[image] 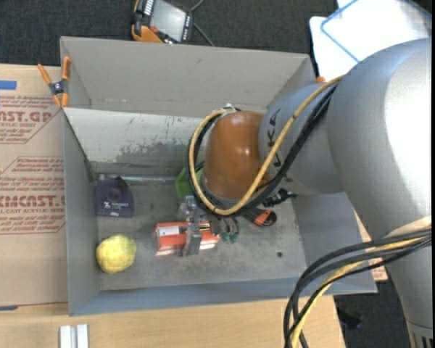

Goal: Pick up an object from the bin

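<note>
Bin: a grey metal bin [181, 75] with a handful of loose things spread over its floor, none heaped.
Gripper: the gripper [196, 236] is low over the middle of the floor, below the arm's orange-brown wrist cover [232, 158], which comes in from 3 o'clock.
Gripper state: I cannot tell whether it is apart, together or clamped; its tip overlaps the thing beneath it and the gap is not readable.
Task's thing: a flat red-orange box [171, 238] lies on the floor directly at the gripper, stretching from it towards 9 o'clock. It looks to be resting on the floor, not raised.
Neighbours: a green thing [182, 184] at 12 o'clock of the gripper, partly hidden by the wrist; a small orange and black thing [265, 217] at 3 o'clock.
Farther off: a yellow ball [116, 254] at 8 o'clock of the floor, and a dark purple block [114, 199] at 9 o'clock, both well apart from the gripper.
Done: by my reading, the descent to the box.
Left: a confirmed grasp, then the lift clear of the bin.
</note>
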Controlling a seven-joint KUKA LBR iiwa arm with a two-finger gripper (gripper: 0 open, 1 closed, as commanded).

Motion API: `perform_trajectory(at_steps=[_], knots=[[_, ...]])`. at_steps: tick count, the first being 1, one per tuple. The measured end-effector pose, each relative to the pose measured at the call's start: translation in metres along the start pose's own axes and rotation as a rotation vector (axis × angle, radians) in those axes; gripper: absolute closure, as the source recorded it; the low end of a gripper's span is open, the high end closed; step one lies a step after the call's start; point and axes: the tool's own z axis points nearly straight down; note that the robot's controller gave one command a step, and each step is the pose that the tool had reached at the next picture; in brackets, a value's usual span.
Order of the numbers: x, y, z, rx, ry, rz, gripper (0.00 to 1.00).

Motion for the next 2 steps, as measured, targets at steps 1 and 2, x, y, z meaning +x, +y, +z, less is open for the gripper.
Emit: perform_trajectory(at_steps=[1,2], knots=[[0.0,0.0,0.0,0.0,0.0,0.0,1.0],[0.002,0.0,-0.011,0.001,0.005,0.0,1.0]])
